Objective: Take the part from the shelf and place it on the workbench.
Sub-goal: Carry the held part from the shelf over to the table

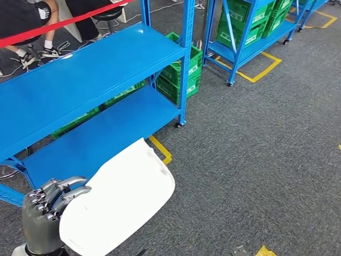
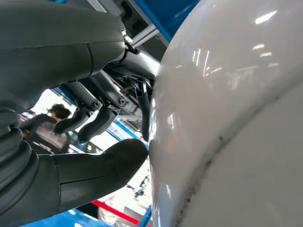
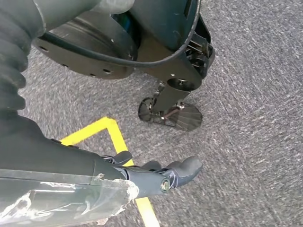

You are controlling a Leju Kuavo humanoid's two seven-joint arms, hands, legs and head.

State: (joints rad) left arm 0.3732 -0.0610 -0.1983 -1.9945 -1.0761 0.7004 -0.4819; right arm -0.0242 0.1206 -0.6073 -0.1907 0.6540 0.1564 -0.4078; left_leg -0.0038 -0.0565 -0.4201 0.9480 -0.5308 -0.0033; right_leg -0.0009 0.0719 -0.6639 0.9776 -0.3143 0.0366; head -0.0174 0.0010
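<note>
left hand [image 1: 42, 213] grips white part [image 1: 120, 200] beside blue shelf [image 1: 80, 80].

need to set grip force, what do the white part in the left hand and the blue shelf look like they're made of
White part: likely moulded plastic, though painted metal can't be ruled out; smooth and glossy, with ceiling lights mirrored on its curved skin in the left wrist view. The left hand holds its edge.
Blue shelf: looks like painted sheet steel, with flat even-coloured decks and slotted uprights.
</note>
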